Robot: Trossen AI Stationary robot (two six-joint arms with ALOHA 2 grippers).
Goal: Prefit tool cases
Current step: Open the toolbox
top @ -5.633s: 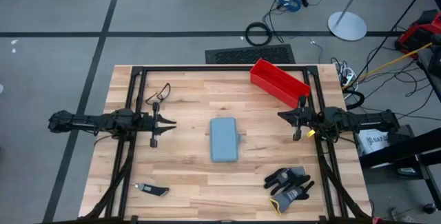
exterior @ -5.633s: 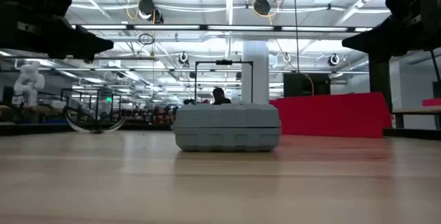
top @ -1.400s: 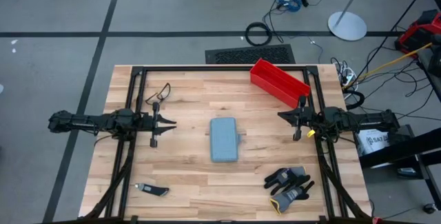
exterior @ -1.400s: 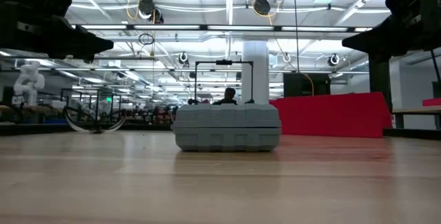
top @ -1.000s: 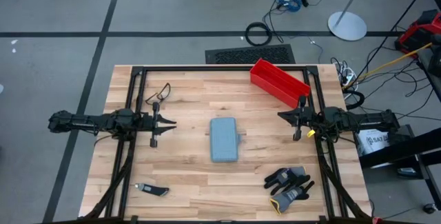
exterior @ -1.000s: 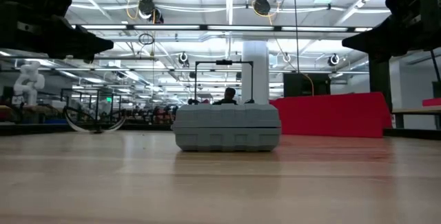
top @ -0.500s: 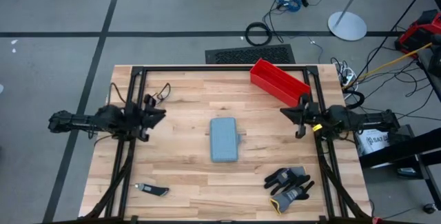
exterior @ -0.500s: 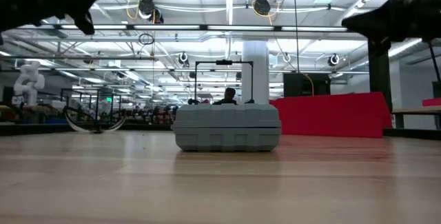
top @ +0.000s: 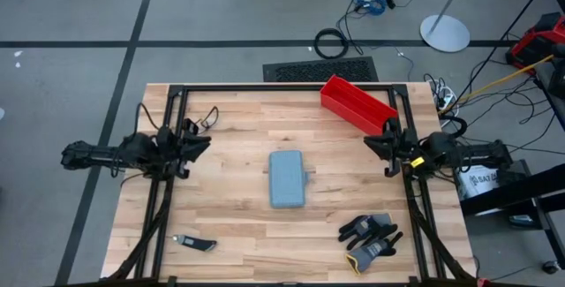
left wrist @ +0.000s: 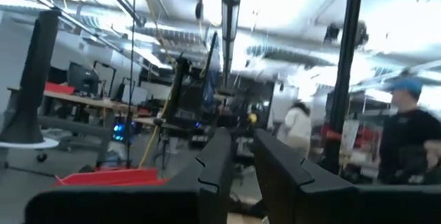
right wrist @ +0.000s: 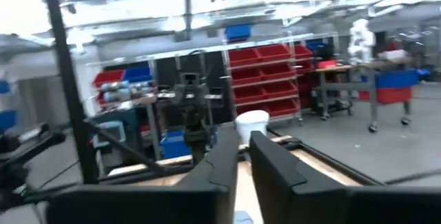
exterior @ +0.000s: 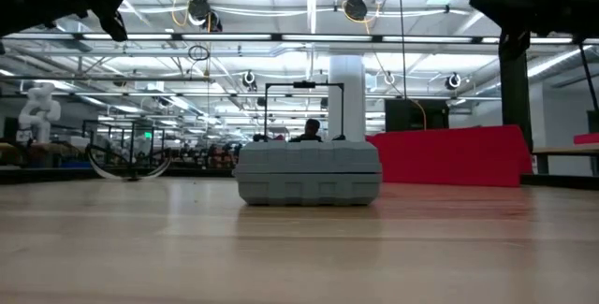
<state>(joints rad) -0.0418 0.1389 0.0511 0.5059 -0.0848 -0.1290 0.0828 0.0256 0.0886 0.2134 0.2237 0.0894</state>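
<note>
The grey-blue tool case (top: 286,179) lies closed and flat on its broad underside at the table's middle; in the low view the tool case (exterior: 309,173) shows its ribbed side wall. My left gripper (top: 203,143) hovers to the left of it, well apart, and shows high up in the low view (exterior: 110,9). My right gripper (top: 374,145) hovers to the right of the case, also apart, high in the low view (exterior: 494,9). Both wrist views look level into the room past the left gripper's (left wrist: 241,156) and the right gripper's (right wrist: 242,154) close-set fingers. Both grippers are slightly open and hold nothing.
A red open bin (top: 357,103) sits at the far right, close to my right gripper. Black-and-grey gloves (top: 371,235) lie near right, a small dark tool (top: 195,244) near left, a thin black loop (top: 203,118) far left. People stand in the room behind.
Both arms have risen from their resting pose. My left gripper has lifted, drawn back toward the table's left and far edge, and tipped up. My right gripper has lifted and pulled slightly toward the right edge, tipping up too. The case has stayed where it was.
</note>
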